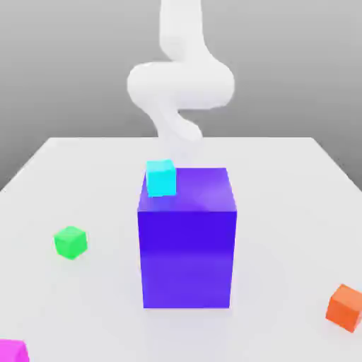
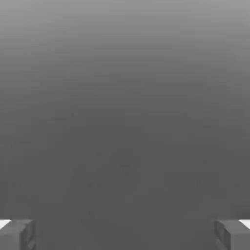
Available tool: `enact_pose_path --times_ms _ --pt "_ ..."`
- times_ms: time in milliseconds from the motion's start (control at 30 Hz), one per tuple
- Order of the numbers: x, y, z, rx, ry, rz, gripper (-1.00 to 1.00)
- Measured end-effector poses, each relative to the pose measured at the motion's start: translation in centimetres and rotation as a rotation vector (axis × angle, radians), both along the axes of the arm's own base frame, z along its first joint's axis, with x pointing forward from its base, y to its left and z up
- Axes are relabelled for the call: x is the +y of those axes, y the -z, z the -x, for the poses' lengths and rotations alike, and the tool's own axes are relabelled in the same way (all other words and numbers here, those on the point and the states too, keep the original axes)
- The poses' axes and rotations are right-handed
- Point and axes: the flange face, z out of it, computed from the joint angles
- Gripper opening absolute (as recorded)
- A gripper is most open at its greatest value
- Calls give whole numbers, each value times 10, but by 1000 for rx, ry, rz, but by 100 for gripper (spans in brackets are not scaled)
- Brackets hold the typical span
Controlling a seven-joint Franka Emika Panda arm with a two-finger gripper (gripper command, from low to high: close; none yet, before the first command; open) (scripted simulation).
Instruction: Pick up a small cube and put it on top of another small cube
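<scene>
- Fingertips point(image 2: 17, 234) sit at opposite edges of the hand view, spread wide apart, with nothing but plain grey between them; the gripper point(image 2: 125, 234) holds no object.
- The white robot arm point(image 1: 180, 81) rises behind the big blue-purple block point(image 1: 187, 240) in the exterior view, curling above the far side of the white table point(image 1: 283, 212); its fingers cannot be made out there, so the cubes are placed by the arm instead.
- The small magenta cube point(image 1: 13, 351) rests on the table at the near corner on the exterior view's left, cut off by the frame edge, well apart from the arm.
- The small green cube point(image 1: 71, 242) sits on the table to the exterior view's left of the big block, apart from it, and farther back than the magenta cube, which lies well apart from it.
- A small cyan cube point(image 1: 161, 177) shows at the big block's top back edge, toward the exterior view's left; whether it rests on the block or behind it cannot be told.
- A small orange cube point(image 1: 346, 307) lies on the table near the exterior view's right edge, well apart from everything else.
</scene>
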Motion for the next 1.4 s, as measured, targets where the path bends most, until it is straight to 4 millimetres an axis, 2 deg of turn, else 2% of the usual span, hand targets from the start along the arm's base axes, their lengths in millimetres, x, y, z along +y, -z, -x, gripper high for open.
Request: enact_pose_path --times_ms 133,300,467,600,667,833,1033,1167,1200,1367,1400 --pt "-27 45 -49 89 168 -91 0" --pt "-66 108 -97 189 379 -197 0" --pt "-110 180 -133 281 599 -296 0" --pt "-150 244 -149 349 788 -372 0" --pt "-172 277 -153 380 887 -409 0" --pt "-209 364 -157 461 1111 -489 0" --pt "-253 473 -138 549 1401 -576 0" --pt "-261 539 -133 564 1456 -590 0" --pt "-261 552 -133 564 1458 -590 -100" --pt "-261 551 -133 561 1457 -591 -100" --pt "-261 558 -133 562 1458 -591 -100"
